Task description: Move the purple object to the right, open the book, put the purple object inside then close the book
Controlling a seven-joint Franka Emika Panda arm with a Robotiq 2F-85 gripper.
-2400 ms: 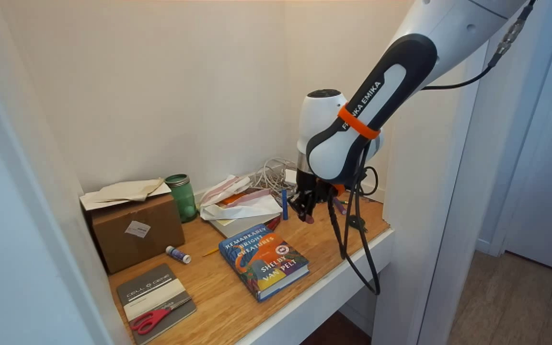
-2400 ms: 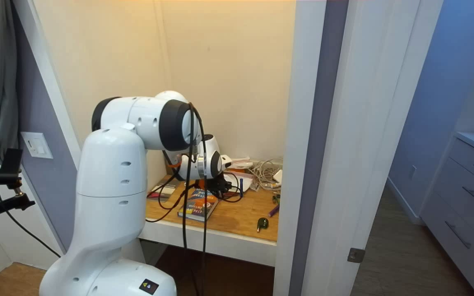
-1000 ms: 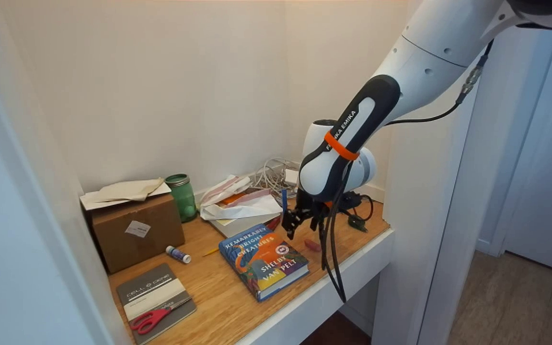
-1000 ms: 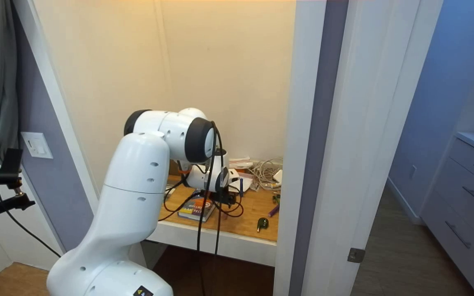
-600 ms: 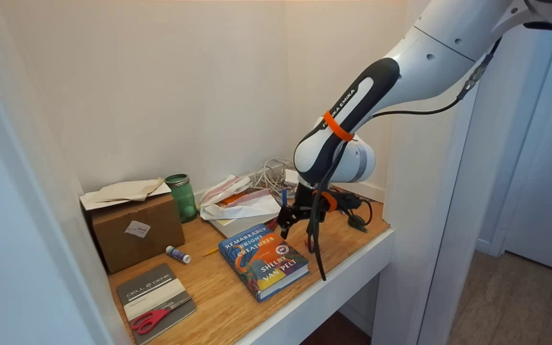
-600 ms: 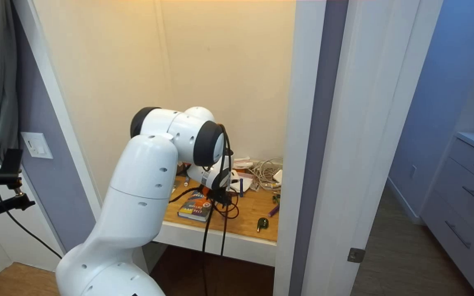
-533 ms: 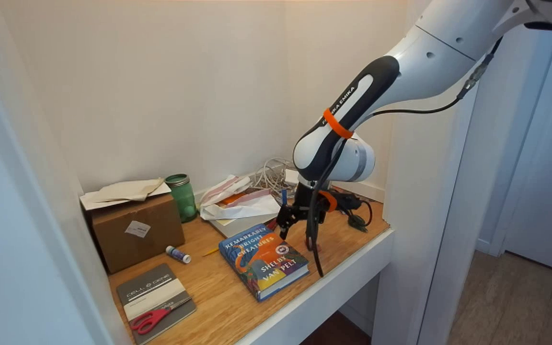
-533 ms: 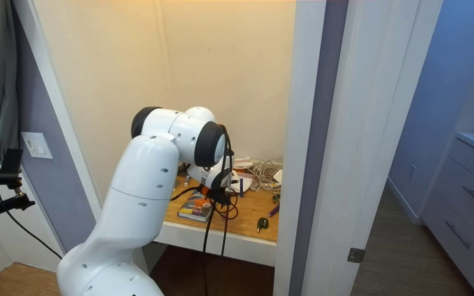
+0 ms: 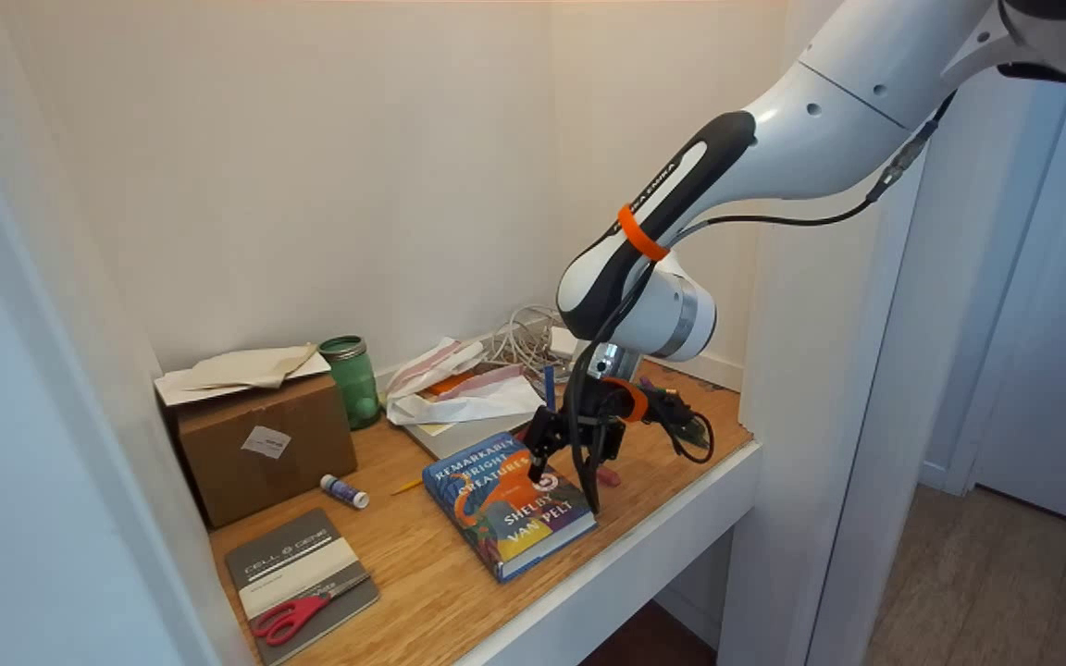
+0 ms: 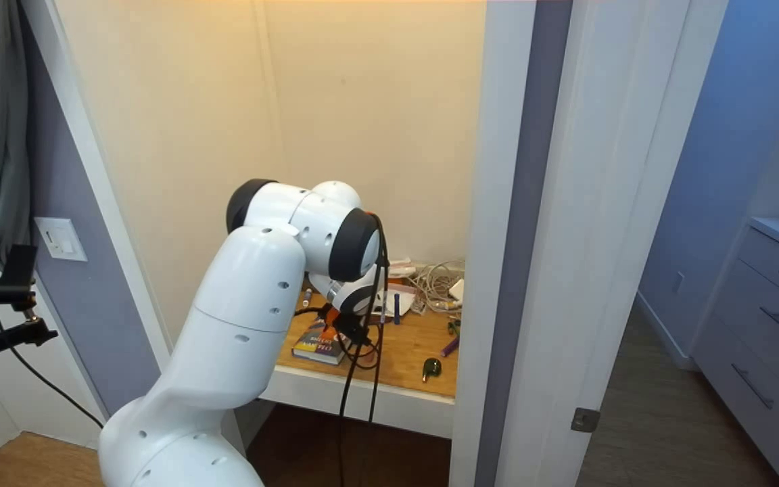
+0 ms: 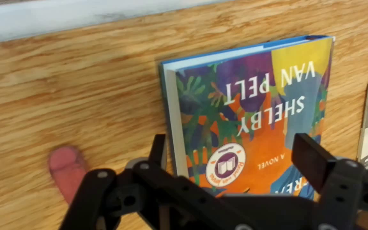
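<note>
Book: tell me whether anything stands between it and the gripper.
Nothing visible does: in the wrist view, the open gripper faces the book directly, no object showing on top. The pink object lies apart, beside the book.

Below the black gripper (image 11: 232, 152), the book (image 11: 251, 118) is patterned in orange, blue, purple and yellow and lettered in white; the desk (image 11: 75, 95) is streaked tan. Near the gripper, the object (image 11: 66, 169) is tinted pinkish red.

In an exterior view, book (image 9: 507, 509) on desk (image 9: 403, 583) nr my gripper (image 11: 230, 140); object (image 9: 608, 476) R of book, notebook (image 9: 285, 546) to book's L w/ scissors (image 9: 309, 606) on it.
</note>
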